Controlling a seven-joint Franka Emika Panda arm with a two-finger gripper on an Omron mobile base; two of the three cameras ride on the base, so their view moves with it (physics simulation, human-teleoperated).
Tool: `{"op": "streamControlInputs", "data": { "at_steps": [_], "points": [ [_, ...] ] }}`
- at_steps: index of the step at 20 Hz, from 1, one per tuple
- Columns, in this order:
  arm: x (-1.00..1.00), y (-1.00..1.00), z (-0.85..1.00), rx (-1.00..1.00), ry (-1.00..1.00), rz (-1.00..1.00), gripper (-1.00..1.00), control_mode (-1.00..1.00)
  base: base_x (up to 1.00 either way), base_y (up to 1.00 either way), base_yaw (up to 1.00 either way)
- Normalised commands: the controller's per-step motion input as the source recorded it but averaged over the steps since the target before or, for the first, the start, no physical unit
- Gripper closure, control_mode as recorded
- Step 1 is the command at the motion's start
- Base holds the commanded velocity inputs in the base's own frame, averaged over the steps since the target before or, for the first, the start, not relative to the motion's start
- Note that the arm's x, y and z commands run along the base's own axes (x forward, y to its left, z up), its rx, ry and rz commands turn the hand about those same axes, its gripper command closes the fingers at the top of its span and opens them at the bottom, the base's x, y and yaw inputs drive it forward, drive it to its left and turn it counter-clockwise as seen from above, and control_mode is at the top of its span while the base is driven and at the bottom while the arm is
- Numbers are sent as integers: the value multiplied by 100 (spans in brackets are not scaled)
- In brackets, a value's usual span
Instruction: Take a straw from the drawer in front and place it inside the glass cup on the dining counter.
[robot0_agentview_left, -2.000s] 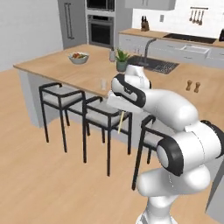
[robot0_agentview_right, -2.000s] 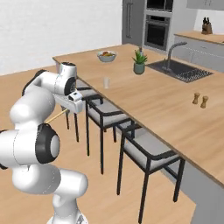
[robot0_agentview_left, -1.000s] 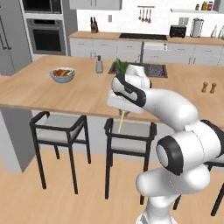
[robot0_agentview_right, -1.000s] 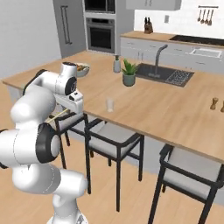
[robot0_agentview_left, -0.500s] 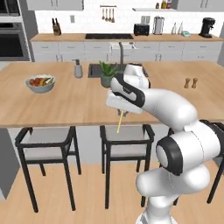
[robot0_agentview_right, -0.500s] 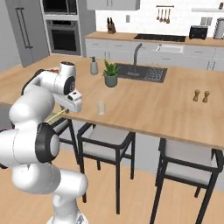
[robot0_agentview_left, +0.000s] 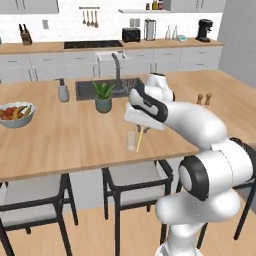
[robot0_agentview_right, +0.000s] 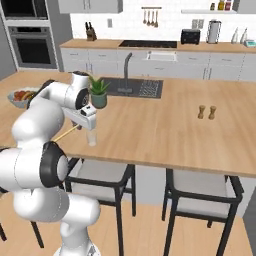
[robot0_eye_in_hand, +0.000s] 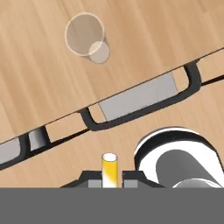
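From where I stood, the white arm's dark two-finger gripper (robot0_agentview_left: 141, 128) hung in front of the near edge of the large light-wood island counter (robot0_agentview_left: 60, 137), its jaws pinched on a thin pale-yellow straw (robot0_agentview_left: 139, 139). The straw slanted down and away from the fingers, its lower end passing just beside the small clear glass tumbler (robot0_agentview_left: 131, 141) that stood upright on the wood near the front edge. I could not tell whether the straw touched the glass.

From the other side, the gripper (robot0_agentview_right: 84, 124) held the straw (robot0_agentview_right: 64, 133) angled out toward the robot's own body, and the tumbler (robot0_agentview_right: 91, 138) sat just beside the hand.

Looking along the hand, the straw (robot0_eye_in_hand: 109, 169) stood end-on between the two fingertips, and the tumbler (robot0_eye_in_hand: 86, 37) lay well off from it, seen from above, empty.

Farther back on the counter (robot0_agentview_right: 165, 125) were a green potted plant (robot0_agentview_left: 103, 95), a grey soap dispenser (robot0_agentview_left: 63, 91), a bowl of fruit (robot0_agentview_left: 15, 114) and the dark inset sink (robot0_agentview_left: 109, 88). Black-framed stools (robot0_agentview_left: 136, 186) stood under the front edge.
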Motion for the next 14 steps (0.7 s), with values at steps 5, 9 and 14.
{"op": "streamControlInputs", "data": {
  "at_steps": [5,9,14],
  "points": [
    [0,0,0,0,0,0,100,100,70,50,-22],
    [0,0,0,0,0,0,100,100,61,57,-17],
    [35,26,0,-14,-6,-13,100,-100,0,0,0]
  ]
}}
